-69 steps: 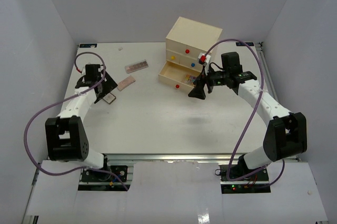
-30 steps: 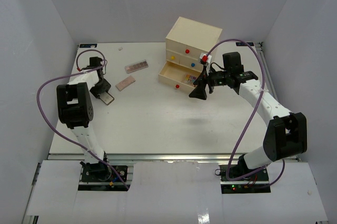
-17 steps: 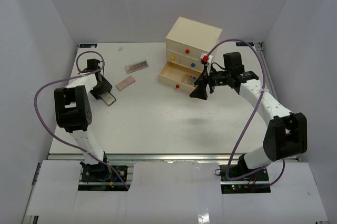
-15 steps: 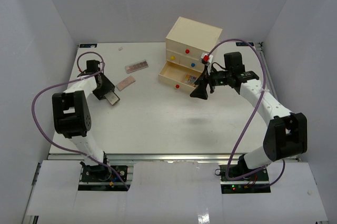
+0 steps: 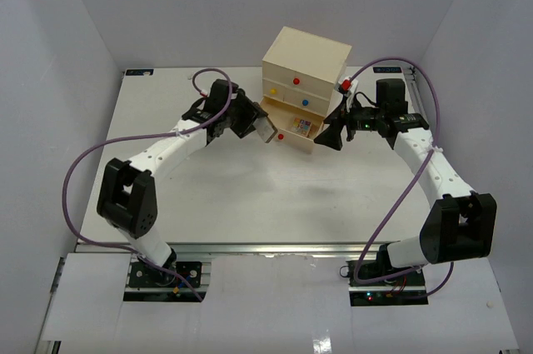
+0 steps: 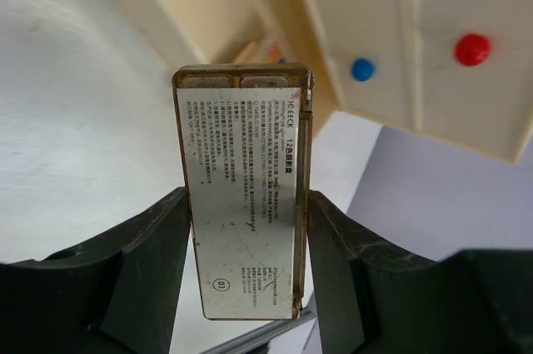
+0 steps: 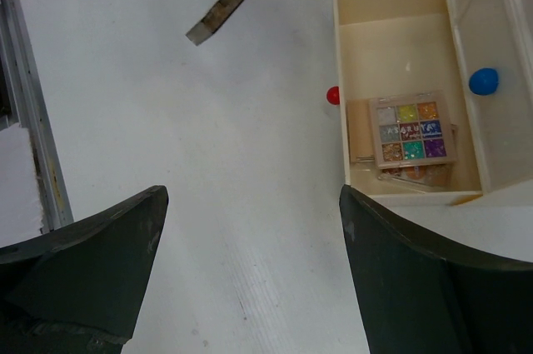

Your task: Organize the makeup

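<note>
So the cream chest (image 5: 306,61) sits toward the back of the white counter (image 5: 250,196). Its bottom drawer (image 5: 291,127) is pulled open, while the three above are closed. In the drawer there's a nine-pan glitter palette (image 7: 408,129), with yellow, orange, blue, green and purple squares. It's lying flat on top of something tan that I can't make out. It sits at one end of the drawer, and the rest of the drawer floor is bare.

The left end effector (image 6: 247,200) is clamped on the long edges of a slim rectangular palette (image 6: 241,162), one finger on each side. It holds the palette tilted in the air just off the drawer's front corner, not inside it.

The right end effector (image 7: 250,204) hovers over the counter in front of the drawer. Its jaws are spread wide and there's nothing between them.

The counter is plain white and boxed in by pale walls, with a metal rail (image 5: 250,247) along the near edge.

Writing-wise, the held palette has a white sticker on its back with lines of tiny print. I can only pick out a "12" in the heading and a circled "03" at the bottom. The glitter palette has lettering across its middle row, but it's too small to read.
</note>
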